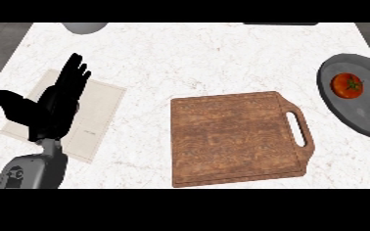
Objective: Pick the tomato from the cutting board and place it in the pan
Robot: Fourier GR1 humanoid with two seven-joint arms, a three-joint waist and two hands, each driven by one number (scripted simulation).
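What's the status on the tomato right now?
Left robot hand open, resting at left. Right robot hand out of view. Tomato in pan. Cutting board bare.

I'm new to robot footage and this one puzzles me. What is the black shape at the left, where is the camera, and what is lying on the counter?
The camera sits where the robot's head would be and looks steeply down at a pale marble counter. The black shape is the robot's left hand on a grey forearm; its fingers point up, open, and hold nothing. It is simply resting at the left edge, above a pale cloth. The right hand does not show.

In the middle lies a wooden cutting board with a handle slot on its right side; nothing is on it. At the right edge is a grey pan, partly cut off, with a red tomato already inside it. A grey object peeks in at the top left; what it is cannot be told.
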